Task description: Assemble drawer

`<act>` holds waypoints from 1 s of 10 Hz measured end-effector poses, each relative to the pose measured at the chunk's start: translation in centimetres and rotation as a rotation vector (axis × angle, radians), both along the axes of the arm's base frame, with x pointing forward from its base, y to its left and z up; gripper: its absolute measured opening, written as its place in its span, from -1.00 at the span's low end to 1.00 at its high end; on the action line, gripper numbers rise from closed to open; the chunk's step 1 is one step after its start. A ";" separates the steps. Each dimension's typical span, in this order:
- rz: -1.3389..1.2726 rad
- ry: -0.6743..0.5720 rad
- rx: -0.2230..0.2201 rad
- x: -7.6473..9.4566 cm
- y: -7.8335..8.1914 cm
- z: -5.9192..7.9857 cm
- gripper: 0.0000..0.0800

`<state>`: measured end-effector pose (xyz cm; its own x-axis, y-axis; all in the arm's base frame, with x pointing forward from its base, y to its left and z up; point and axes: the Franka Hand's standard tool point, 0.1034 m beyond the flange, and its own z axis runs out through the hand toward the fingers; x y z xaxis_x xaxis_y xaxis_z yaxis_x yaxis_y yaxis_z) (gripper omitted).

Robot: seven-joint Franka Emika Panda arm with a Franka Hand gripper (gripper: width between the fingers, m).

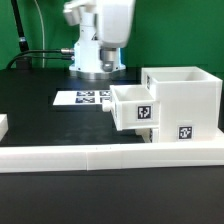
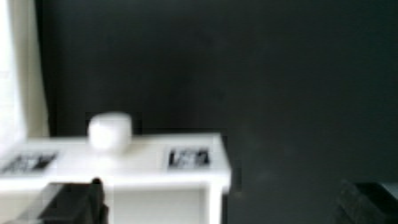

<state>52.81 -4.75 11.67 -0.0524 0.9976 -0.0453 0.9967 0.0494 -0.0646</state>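
Large white cube-like plastic housing [image 1: 186, 104] standing on the black table [image 1: 40, 118], at the exterior view's right, just behind the long low white wall bar [image 1: 110, 153]. Small shallow white tray [image 1: 134, 106] tagged in black and white, set partway into the housing's side toward the exterior view's left. Flat marker board [image 1: 84, 98] lying behind. In the wrist view, a tray [image 2: 151, 160] with round knob [image 2: 111, 131] between spread dark gripper [image 2: 222, 203] fingertips [image 2: 71, 203]; nothing held.

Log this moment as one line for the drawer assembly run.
arm: raised behind the parts | gripper: holds nothing, jaws spread | housing: against wall bar | tray: partly in housing | second tray: in housing, below the first
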 end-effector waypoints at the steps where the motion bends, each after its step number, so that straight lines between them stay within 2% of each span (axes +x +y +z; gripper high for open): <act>1: 0.005 0.009 0.011 -1.5 -1.1 -1.4 0.62; 2: -0.003 0.028 0.012 -1.9 -1.3 -1.5 0.62; 3: -0.001 0.018 0.011 -1.4 -1.2 -1.1 0.62; 4: 0.013 0.021 0.042 -1.5 -1.5 -1.4 0.62; 5: 0.001 0.033 0.091 -1.8 -1.8 -2.5 0.62; 6: 0.008 0.050 0.150 -1.2 -1.7 -3.4 0.62; 8: 0.013 0.065 0.253 0.0 -2.1 -4.0 0.62; 9: -0.009 0.079 0.277 0.5 -2.4 -4.4 0.62; 10: -0.020 0.078 0.279 1.1 -2.1 -4.7 0.62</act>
<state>53.87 -6.81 6.99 -0.0246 0.9719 0.2343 0.9902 0.0560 -0.1282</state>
